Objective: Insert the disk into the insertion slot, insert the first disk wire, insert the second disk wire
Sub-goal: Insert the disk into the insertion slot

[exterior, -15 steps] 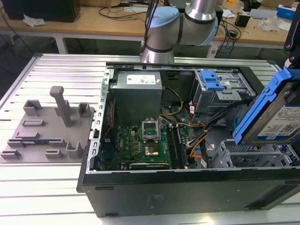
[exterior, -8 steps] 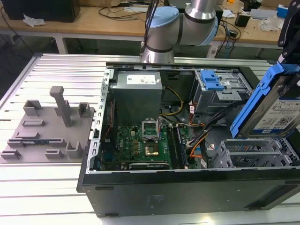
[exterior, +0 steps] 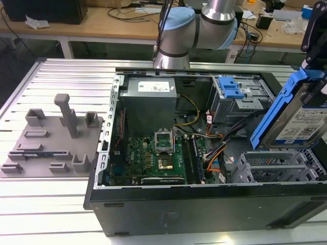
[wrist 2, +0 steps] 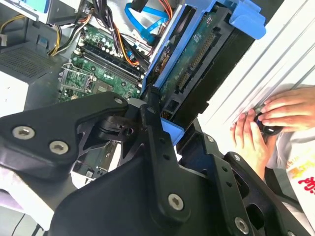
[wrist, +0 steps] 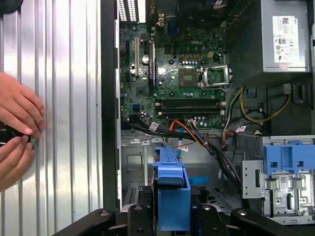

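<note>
The disk [exterior: 306, 120] hangs in the air at the exterior view's right. It is tilted steeply, with its labelled face to the camera and its blue caddy framing it. It sits above the insertion slot [exterior: 278, 166] and clear of it, so the slot's perforated grey metal lies bare beneath. The gripper [wrist: 172, 215] is closed on the disk, with black fingers [wrist 2: 156, 142] pressed against either side of the caddy's end. In the first wrist view the disk shows edge-on as a blue bar.

On the far side of the slot stands the taller grey cage [exterior: 240, 102] with its blue latch [exterior: 230, 88]. A bundle of black and orange cables [exterior: 219, 153] runs between the cage and the green motherboard [exterior: 153, 158], which lies on the floor of the open computer case [exterior: 204, 209]. The grey power supply [exterior: 150, 102] stands at the case's far end.

The case rests on a slatted metal tabletop [exterior: 46, 204]. At the exterior view's left, a grey moulded fixture [exterior: 51, 140] lies on the tabletop. In the first wrist view, beside the case wall, a person's hand [wrist: 19, 105] and a second hand [wrist: 12, 160] meet around a small dark object [wrist: 10, 133] over the slats.
</note>
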Available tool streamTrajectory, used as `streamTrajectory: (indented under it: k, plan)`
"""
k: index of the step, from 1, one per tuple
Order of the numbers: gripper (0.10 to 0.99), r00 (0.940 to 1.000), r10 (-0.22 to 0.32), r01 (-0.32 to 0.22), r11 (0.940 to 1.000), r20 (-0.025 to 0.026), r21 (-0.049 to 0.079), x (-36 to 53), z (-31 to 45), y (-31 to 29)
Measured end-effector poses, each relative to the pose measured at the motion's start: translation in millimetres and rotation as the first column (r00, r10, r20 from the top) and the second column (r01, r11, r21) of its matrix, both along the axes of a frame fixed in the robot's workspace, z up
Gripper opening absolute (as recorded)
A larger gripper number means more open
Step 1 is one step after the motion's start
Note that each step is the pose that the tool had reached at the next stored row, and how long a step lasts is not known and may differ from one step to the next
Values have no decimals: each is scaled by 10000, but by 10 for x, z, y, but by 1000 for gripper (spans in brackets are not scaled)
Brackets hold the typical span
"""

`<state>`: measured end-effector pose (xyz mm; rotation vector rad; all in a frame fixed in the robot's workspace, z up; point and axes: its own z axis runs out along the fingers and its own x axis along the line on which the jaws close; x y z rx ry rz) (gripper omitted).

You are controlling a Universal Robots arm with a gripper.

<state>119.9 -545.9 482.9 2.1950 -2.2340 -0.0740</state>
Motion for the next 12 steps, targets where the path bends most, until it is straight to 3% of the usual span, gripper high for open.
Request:
streamTrajectory:
  k: [12]
  plan:
    - [369,10000,1,-1,10000,-30,-2,0,-77,1]
